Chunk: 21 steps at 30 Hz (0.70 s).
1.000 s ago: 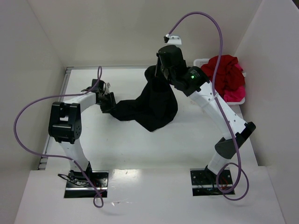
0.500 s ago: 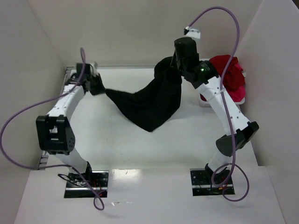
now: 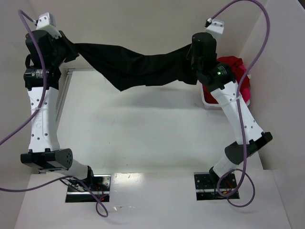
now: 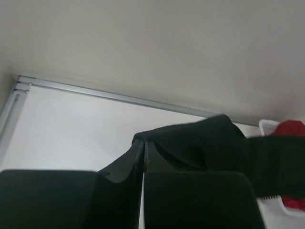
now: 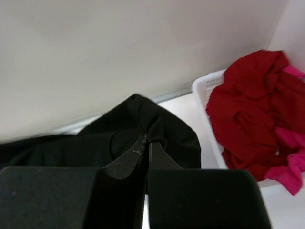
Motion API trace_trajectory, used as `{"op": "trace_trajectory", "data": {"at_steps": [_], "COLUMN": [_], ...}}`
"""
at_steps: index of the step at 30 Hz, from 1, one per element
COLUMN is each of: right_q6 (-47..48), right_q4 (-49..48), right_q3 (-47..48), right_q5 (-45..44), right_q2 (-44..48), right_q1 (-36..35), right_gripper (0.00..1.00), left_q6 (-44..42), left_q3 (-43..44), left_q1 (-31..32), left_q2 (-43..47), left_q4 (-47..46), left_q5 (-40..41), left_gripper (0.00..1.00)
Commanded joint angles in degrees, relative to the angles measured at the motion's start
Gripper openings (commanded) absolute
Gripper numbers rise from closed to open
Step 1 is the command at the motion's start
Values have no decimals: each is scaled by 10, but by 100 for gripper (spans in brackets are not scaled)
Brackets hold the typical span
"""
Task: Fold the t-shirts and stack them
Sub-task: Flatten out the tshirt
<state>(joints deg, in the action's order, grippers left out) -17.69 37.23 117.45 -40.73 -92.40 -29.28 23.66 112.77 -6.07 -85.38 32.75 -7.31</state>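
Observation:
The black t-shirt point(image 3: 138, 67) hangs stretched in the air between my two grippers, high above the back of the table, sagging in the middle. My left gripper point(image 3: 70, 46) is shut on its left end; in the left wrist view the jaws point(image 4: 143, 143) pinch black cloth point(image 4: 205, 143). My right gripper point(image 3: 192, 53) is shut on its right end; in the right wrist view the jaws point(image 5: 147, 138) pinch the cloth point(image 5: 128, 124). A dark red t-shirt point(image 3: 232, 71) and a bright pink one point(image 3: 244, 93) lie crumpled in the basket, also in the right wrist view point(image 5: 248, 109) point(image 5: 290, 169).
The white plastic basket point(image 3: 208, 99) stands at the back right by the right wall, its rim also in the right wrist view point(image 5: 205, 88). White walls enclose the table on three sides. A metal rail point(image 3: 64, 90) runs along the table's left and back edges.
Both arms have risen and spread apart, the left far up to the back left. The black shirt has been lifted off the table and pulled out taut between them.

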Motion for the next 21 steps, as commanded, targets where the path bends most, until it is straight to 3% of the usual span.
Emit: {"op": "trace_trajectory", "data": {"at_steps": [1,12,21], "right_q6": [-5,-6,-5], "right_q4": [-52,-151,-196], "right_q3": [5,-163,-189], "right_q5": [-105,-179,-188], "right_q2": [64,204,245], "right_q1": [-3,-3,-3], "right_gripper": [0,0,0], "left_q6": [-19,-7,-7], "left_q3": [52,106,106], "left_q1": [-14,-14,-25], "left_q2": [1,13,23], "left_q4": [34,50,50], "left_q5": [61,120,149], "left_gripper": [0,0,0]}}
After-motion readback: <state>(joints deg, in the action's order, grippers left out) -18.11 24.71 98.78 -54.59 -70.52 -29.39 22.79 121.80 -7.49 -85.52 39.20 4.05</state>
